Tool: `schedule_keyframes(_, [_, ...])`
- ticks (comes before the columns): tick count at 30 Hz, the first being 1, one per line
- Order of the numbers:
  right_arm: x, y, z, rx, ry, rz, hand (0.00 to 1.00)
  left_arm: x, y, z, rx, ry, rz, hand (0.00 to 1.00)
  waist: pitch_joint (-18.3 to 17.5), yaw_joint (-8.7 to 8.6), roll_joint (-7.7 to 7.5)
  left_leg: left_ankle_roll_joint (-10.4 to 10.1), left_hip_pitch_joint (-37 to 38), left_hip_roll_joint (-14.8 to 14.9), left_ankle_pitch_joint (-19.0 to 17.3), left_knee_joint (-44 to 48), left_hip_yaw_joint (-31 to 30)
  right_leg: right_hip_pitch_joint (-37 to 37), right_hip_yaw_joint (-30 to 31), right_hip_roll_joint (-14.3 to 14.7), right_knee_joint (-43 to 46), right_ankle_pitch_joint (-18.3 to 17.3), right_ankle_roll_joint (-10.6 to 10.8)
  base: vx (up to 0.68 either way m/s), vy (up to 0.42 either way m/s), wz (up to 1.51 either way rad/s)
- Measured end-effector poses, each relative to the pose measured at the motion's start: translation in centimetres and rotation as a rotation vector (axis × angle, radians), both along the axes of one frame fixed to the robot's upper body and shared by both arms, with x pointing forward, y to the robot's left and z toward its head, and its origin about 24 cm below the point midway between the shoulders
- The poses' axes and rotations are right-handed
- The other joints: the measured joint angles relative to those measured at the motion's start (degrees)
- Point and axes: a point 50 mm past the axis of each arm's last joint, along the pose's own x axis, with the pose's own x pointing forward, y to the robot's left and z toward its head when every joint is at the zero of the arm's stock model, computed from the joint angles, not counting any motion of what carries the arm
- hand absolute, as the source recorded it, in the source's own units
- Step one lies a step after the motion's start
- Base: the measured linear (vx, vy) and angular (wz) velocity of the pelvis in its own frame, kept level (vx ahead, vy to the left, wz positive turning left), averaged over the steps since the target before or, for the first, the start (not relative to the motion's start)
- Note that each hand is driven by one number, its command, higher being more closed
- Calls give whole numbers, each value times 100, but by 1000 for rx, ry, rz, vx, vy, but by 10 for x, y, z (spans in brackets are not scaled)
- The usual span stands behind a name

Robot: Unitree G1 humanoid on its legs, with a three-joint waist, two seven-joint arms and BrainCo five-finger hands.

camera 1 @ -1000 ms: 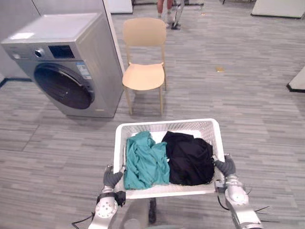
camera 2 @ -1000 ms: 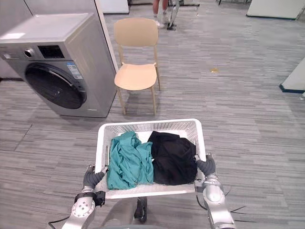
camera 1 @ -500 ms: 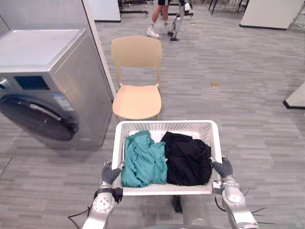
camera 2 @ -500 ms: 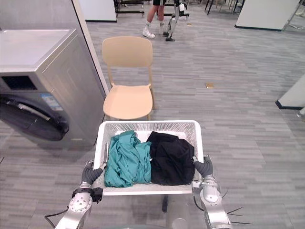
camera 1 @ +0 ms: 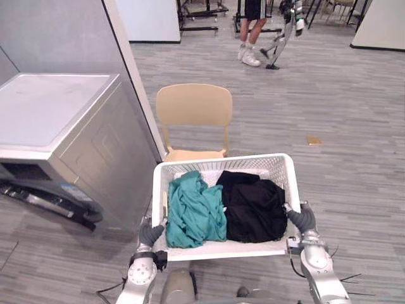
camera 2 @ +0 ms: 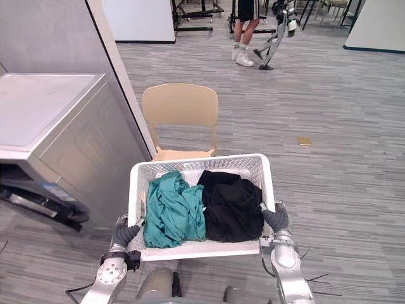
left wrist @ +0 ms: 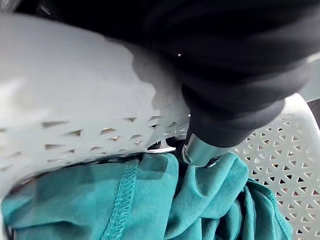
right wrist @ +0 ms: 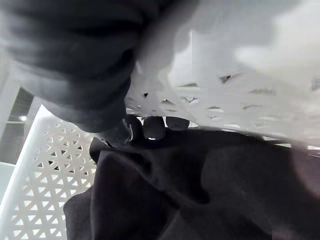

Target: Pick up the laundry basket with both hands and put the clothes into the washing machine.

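Left robot hand [camera 1: 150, 234] and right robot hand [camera 1: 304, 219] curl over the side rims of the white laundry basket [camera 1: 218, 166], held off the floor [camera 1: 354, 164]. The chair [camera 1: 193, 109] sits just ahead, so swinging toward the washing machine [camera 1: 76, 145] could clip it and spill the clothes [camera 1: 193, 212].

The sticker [camera 1: 71, 191] on the washing machine [camera 1: 95, 152] seems unreadable.

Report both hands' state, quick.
The left hand is shut on the laundry basket, at its left rim.
The right hand is shut on its right rim.
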Motion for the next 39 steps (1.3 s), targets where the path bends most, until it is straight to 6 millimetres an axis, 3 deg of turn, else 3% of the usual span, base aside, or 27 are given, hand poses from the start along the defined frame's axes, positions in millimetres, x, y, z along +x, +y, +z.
schedule_keyframes(2, [1,-1,0,-4,0,2,100,1,0,0,8,1,-14,100,-13,5,-99,145,35,-261,-232,-15,119,-61,49,-296,224,-51,95,390,278,-2])
schedule_keyframes(4, [-1,0,-5,5,22,2,100,0,1,-1,16,10,-16,100,2,35,-120,249,322,-390,-320,-197,246,-500,254,-454,1327,-30,116,244,203,-14])
schedule_keyframes(5, [-2,5,-10,25,41,-3,100,-1,6,-1,38,16,-27,100,52,26,-177,340,654,-478,-377,-331,292,-918,385,-573,2469,196,154,274,156,-5])
schedule_keyframes(6, [-4,7,-14,34,56,0,100,-1,10,0,66,23,-36,100,54,12,-179,428,849,-482,-428,-340,282,-1215,348,-591,3138,105,86,275,128,-2])
schedule_keyframes(8, [-4,11,-17,45,66,10,100,1,14,2,91,16,-46,100,46,-2,-182,461,1014,-484,-485,-425,214,-1569,254,-495,3353,-213,-68,273,65,18])
schedule_keyframes(10, [0,13,-15,47,55,20,100,3,15,3,98,10,-49,100,40,-117,-194,454,1076,-501,-478,-530,23,-1878,114,-270,2960,-383,-152,271,-1,45])
schedule_keyframes(11, [2,13,-14,39,53,27,100,4,16,3,100,9,-51,100,33,-136,-208,425,1085,-505,-461,-529,-28,-1946,69,-103,2320,-342,-189,268,-48,47])
schedule_keyframes(12, [3,14,-14,39,49,28,100,6,17,5,112,2,-57,100,30,-119,-377,372,1044,-676,-494,-411,-94,-1903,26,-114,1450,297,-382,264,-63,45])
schedule_keyframes(13, [5,15,-13,37,40,28,100,10,18,6,120,-7,-61,100,86,-110,-495,297,1021,-805,-546,-314,-136,-1954,14,-146,1268,597,-384,246,-91,39])
schedule_keyframes(15, [24,10,-10,2,27,36,100,29,12,5,108,-13,-62,100,175,-105,-244,188,488,-602,-689,177,-306,-2020,-173,-60,1044,683,-423,206,-91,29])
schedule_keyframes(17, [42,11,2,-7,-29,43,100,49,13,14,119,-57,-58,100,438,-107,-169,159,100,-473,-707,321,-322,-2214,-307,43,873,821,-483,63,-66,20])
schedule_keyframes(21, [79,16,36,8,-173,18,100,101,13,51,123,-209,-18,100,1078,-104,-274,96,-1000,-361,-746,866,-312,-3076,-428,84,1045,954,-576,-92,-45,13])
schedule_keyframes(25, [107,25,68,42,-291,-6,100,136,15,86,90,-325,60,100,1472,-87,-270,27,-1740,-223,-829,1457,-150,-3668,-419,123,1279,1020,-604,-122,4,-7])
schedule_keyframes(26, [113,27,77,46,-319,-6,100,143,17,94,89,-349,76,0,1480,-74,-256,21,-1909,-153,-878,1571,-128,-3805,-409,187,1279,1064,-608,-129,-10,-23])
schedule_keyframes(27, [122,30,89,49,-357,-3,0,154,19,105,87,-377,95,0,1521,-29,-217,119,-2078,-48,-984,1694,-102,-3929,-416,279,1276,1126,-637,-154,-21,-29])
schedule_keyframes(31, [148,47,122,142,-451,-10,0,183,25,151,24,-509,222,0,1722,38,-210,140,-2584,195,-1084,1980,-6,-4336,-441,438,1304,1267,-732,-141,-50,-17])
schedule_keyframes(33, [151,51,127,182,-462,-18,0,189,28,168,1,-572,260,0,1770,42,-200,129,-2705,254,-1091,2071,-8,-4440,-454,483,1318,1279,-749,-104,-63,-8])
schedule_keyframes(39, [155,65,124,281,-439,-29,0,198,42,188,-72,-632,363,0,1772,34,-200,104,-2805,404,-1098,2115,7,-4501,-495,608,1238,1346,-838,-48,-47,-7])
